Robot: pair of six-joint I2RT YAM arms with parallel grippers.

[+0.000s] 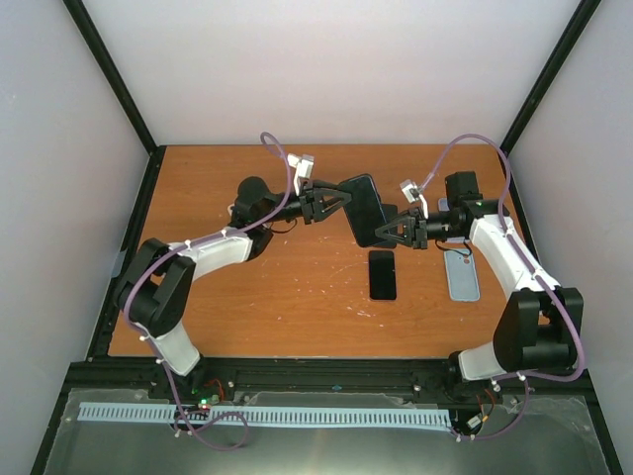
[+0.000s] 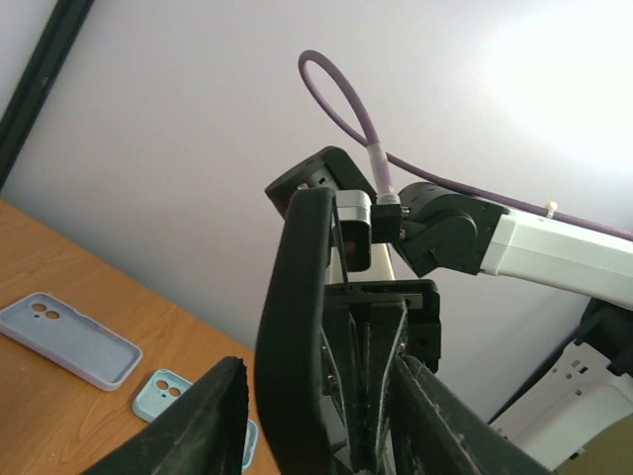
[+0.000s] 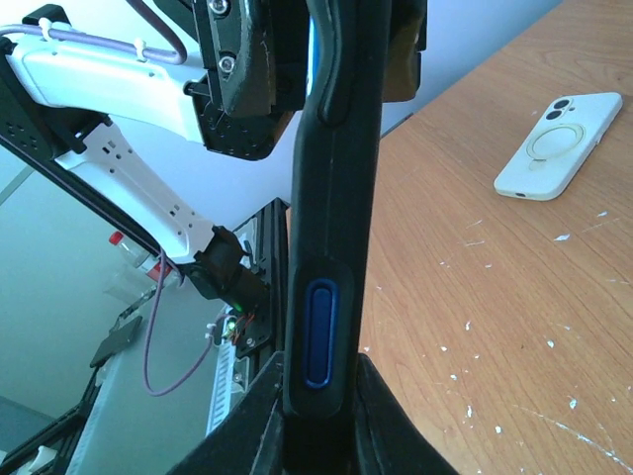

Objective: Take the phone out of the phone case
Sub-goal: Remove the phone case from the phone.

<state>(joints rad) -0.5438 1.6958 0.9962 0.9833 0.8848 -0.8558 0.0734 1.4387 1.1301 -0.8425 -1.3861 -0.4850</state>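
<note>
Aloft, phone case [image 1: 364, 206] pinched between fingers [image 2: 198, 426]

No way to tell from above whether anything's still inside the black phone case [image 1: 364, 206]. Right wrist view cuts its edge off top and bottom. Light-blue case [image 2: 163, 391] sits half hidden behind one of the left jaws.

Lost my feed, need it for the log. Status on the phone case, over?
Left gripper still closing, right gripper shut on black phone case, held off table. Apparently not emptied yet. Nothing blocking.
</note>
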